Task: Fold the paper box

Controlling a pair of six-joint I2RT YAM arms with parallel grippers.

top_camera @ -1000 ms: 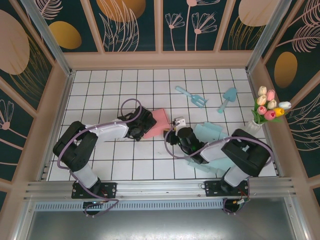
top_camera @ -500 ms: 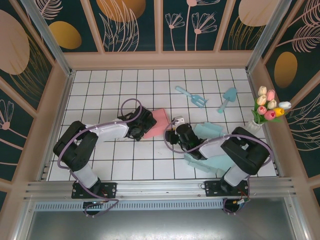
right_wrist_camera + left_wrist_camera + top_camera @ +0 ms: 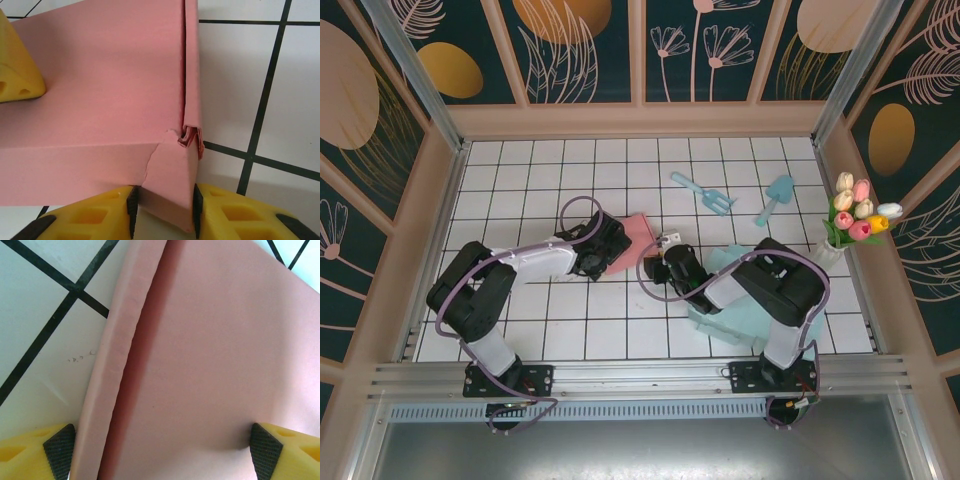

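Right pincer [image 3: 164, 212] was part open around the nearest corner of the pink paper box [image 3: 110, 85], one yellow finger against each face, just below a creased, slightly ragged fold. Beyond the jaws the box lay on the white tiled tabletop [image 3: 240, 65], its raised wall running away from them. Left pincer [image 3: 162, 452] stood wide open astride the opposite side, one pad outside the wall, the other on the floor panel. Such thin card looked light, limp and easy to crush or tear, and likely to slide on the tiles. Holding close beside the creases, with the other pincer pinning the panel, seemed safest.
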